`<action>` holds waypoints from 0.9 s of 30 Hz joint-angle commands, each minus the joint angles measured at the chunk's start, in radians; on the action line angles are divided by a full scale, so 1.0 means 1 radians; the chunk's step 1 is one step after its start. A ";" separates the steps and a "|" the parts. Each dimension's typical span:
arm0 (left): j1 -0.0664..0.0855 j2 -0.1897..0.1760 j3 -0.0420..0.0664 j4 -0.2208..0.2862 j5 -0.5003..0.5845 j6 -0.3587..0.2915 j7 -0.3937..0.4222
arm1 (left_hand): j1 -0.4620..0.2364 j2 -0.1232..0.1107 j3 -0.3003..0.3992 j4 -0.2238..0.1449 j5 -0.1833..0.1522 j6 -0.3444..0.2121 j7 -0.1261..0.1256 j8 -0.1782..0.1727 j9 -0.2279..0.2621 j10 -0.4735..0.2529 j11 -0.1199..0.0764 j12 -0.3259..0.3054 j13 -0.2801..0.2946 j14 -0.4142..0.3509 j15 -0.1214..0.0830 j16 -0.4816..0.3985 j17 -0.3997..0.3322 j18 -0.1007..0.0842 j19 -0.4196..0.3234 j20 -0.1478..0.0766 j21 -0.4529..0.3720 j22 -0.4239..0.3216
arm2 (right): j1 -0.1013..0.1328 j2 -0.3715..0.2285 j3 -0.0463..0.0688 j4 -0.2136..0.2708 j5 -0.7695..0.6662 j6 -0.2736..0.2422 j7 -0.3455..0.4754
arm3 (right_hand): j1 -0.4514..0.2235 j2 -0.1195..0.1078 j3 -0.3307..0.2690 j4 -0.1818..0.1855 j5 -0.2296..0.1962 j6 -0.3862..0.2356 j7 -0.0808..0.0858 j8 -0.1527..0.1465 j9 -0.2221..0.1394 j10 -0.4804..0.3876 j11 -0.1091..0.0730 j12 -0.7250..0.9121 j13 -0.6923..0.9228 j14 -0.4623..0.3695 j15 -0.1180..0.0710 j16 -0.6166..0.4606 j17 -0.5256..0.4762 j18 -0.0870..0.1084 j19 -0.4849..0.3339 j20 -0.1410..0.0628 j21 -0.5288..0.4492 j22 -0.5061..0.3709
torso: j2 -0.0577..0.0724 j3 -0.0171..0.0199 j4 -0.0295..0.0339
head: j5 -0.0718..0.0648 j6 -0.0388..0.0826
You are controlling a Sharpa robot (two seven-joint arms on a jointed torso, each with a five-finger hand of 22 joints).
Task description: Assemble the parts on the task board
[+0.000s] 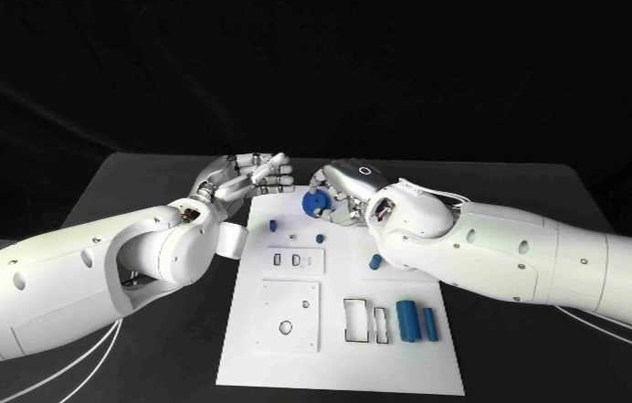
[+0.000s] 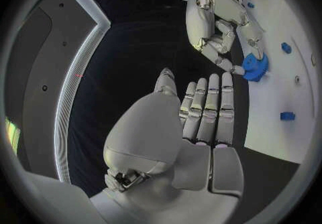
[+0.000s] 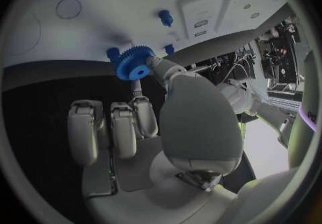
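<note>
Writing: no brand, label or lettering can be read on anything here.
Task board (image 1: 345, 348): the white plate lies in the middle of the black table (image 1: 527, 193), long side running away from the robot.
Blue gear (image 1: 316, 204): up at the board's far end, pinched at the fingertips of the right hand (image 1: 345, 188). The right wrist view gives its teeth and hub (image 3: 134, 62), gripped between thumb and a finger, the other fingers curled below.
Right hand, seen from the left wrist: fingers bunched round the gear (image 2: 255, 66) just over the board's edge.
Left hand (image 1: 250, 176): beside the board's far left corner, fingers stretched out straight and together, holding nothing; the left wrist view shows the flat palm (image 2: 201, 122) over the dark table.
Small blue pegs: two stand near the gear (image 1: 273, 226) (image 1: 321, 237).
Blue cylinders (image 1: 408, 321): two lie side by side at the near right of the board, well apart from both hands.
Another blue piece (image 1: 375, 261): lies just beside the right forearm.
</note>
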 commanded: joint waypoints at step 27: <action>0.002 0.001 0.001 0.004 0.002 0.017 0.007 | 0.001 0.008 -0.008 -0.003 -0.005 -0.004 0.013 -0.006 0.002 -0.008 -0.002 -0.003 0.000 -0.008 -0.001 -0.009 0.002 0.007 -0.003 0.003 -0.007 -0.002 | -0.025 0.069 -0.003 -0.096 0.004 0.055 0.010 | -0.053 -0.019 0.012 0.001 -0.027 -0.010 -0.001 -0.021 0.002 -0.010 0.009 -0.015 0.046 0.106 -0.001 0.006 0.263 -0.013 0.027 -0.003 -0.008 0.174 | -0.001 0.0023 -0.0037 | 0.008 -0.005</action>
